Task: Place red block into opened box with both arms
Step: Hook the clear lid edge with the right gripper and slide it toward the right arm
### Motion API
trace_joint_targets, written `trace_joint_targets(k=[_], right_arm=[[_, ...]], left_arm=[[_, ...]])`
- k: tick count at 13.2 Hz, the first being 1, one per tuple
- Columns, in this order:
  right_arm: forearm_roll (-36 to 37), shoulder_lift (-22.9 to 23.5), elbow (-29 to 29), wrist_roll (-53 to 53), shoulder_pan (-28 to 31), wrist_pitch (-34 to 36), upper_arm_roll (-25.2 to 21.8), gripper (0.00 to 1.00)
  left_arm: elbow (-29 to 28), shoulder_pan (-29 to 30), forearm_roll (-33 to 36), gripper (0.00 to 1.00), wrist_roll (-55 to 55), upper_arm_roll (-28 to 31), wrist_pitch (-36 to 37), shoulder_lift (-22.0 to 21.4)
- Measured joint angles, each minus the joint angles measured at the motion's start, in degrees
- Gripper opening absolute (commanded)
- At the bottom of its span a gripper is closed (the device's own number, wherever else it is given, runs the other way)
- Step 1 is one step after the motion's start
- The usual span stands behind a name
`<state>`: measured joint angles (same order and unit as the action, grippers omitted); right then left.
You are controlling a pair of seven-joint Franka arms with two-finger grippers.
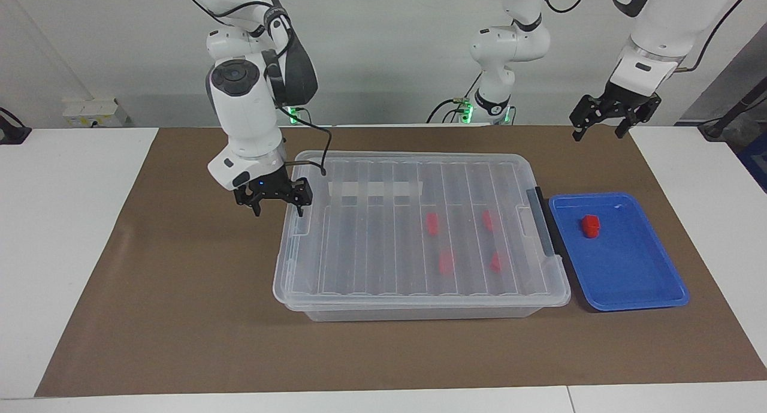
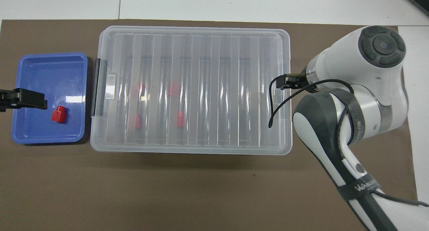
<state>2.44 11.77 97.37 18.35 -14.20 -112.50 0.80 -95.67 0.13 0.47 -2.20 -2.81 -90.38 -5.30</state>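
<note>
Right gripper (image 1: 274, 203), jaws open, hangs at the box (image 1: 419, 233) end by the right arm. Left gripper (image 1: 615, 118), open too, hangs high near the blue tray (image 1: 635, 281). Inside that tray lies the red block (image 1: 590, 225).

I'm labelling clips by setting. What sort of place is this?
Probably a robotics lab bench: two arms, right gripper and left gripper, over a brown mat, with a lidded clear box and blue tray.
</note>
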Motion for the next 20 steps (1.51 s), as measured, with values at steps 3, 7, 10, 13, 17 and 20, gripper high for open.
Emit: trace_joint_targets(k=[3,7,10,13,17,20], right_arm=[[0.14,0.28,0.34,0.01,0.03,0.01,-0.10,1.00],[1.58,0.28,1.00,0.01,0.17,0.16,-0.20,0.99],[1.78,0.28,1.12,-1.31,0.77,0.28,-0.55,0.99],[1.79,0.28,1.13,-7.14,3.39,0.28,-0.59,0.99],[2.30,0.28,1.21,-17.50,6.97,1.05,-0.64,0.99],[2.80,0.28,1.18,-24.66,9.52,2.01,-0.67,0.99]], left_arm=[[-0.02,0.04,0.00,1.00,-0.01,0.06,0.62,0.00],[-2.75,2.61,0.04,1.00,1.14,0.84,-4.59,0.17],[-2.40,4.19,0.01,1.00,2.66,0.98,-5.63,1.64],[-1.41,8.31,-0.39,1.00,11.86,1.12,-10.56,8.35],[-12.23,12.25,-0.60,1.00,19.71,1.34,-28.49,14.32],[-18.98,12.30,-0.62,1.00,19.81,1.11,-37.69,16.36]])
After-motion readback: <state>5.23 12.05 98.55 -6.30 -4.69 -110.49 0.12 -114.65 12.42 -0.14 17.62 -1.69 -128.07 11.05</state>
